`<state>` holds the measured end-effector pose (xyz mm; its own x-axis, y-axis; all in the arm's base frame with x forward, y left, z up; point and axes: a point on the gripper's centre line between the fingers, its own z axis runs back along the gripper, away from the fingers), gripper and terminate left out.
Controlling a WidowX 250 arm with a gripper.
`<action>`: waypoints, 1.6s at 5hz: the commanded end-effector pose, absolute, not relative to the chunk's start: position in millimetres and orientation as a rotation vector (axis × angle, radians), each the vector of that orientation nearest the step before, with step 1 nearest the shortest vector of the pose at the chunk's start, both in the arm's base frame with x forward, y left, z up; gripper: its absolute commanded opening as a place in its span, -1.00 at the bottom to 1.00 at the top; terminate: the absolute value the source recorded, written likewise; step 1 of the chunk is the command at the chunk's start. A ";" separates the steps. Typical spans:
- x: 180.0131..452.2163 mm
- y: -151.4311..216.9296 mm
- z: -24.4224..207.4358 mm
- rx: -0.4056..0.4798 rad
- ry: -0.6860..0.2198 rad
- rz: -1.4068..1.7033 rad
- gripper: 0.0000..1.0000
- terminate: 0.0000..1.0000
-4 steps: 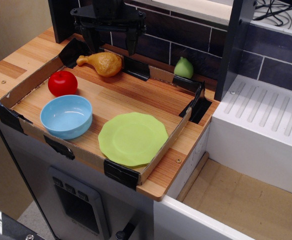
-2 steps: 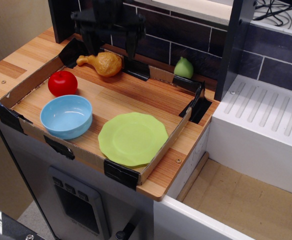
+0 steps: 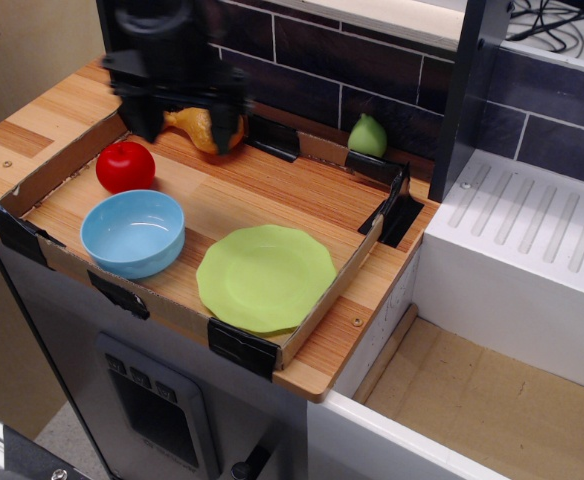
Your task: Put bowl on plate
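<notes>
One bowl (image 3: 132, 232) sits just left of the plate (image 3: 266, 277), below the apple (image 3: 125, 166). My gripper (image 3: 184, 125) hangs above, fingers spread, empty. I'd drop onto the bowl's near rim, clear of the apple.

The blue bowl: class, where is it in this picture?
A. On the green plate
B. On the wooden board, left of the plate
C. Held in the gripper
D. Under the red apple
B. The bowl sits on the board beside the empty plate, apart from the gripper.
</notes>
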<state>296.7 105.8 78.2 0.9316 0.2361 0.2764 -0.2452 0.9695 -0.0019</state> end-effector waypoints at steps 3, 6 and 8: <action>245.1 164.5 60.1 0.112 -0.209 0.173 1.00 -1.00; 243.2 166.6 31.4 0.056 -0.133 0.176 1.00 -1.00; 244.1 165.9 33.3 0.024 -0.135 0.181 -1.00 -1.00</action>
